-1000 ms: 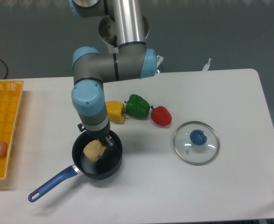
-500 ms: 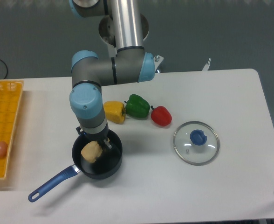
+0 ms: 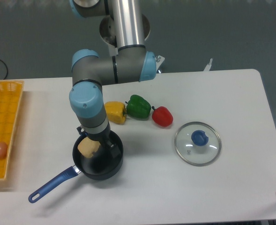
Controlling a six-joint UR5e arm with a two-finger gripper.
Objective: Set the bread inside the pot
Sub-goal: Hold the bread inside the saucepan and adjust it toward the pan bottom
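The bread (image 3: 87, 148), a pale tan lump, is at the left inside of the pot (image 3: 113, 162), a black saucepan with a blue handle (image 3: 51, 185) pointing to the front left. My gripper (image 3: 94, 142) comes straight down from the wrist above and is wide open. The arm hides most of the fingers. I cannot tell whether the bread touches the pot's floor.
Yellow pepper (image 3: 115, 112), green pepper (image 3: 139, 106) and red pepper (image 3: 162, 116) lie in a row just behind the pot. A glass lid with a blue knob (image 3: 197, 143) rests to the right. An orange tray (image 3: 4, 126) with a pinkish egg (image 3: 1, 149) sits at the left edge.
The bread has shifted left in the pot, from its middle towards its left rim, and the bread sits slightly higher now.
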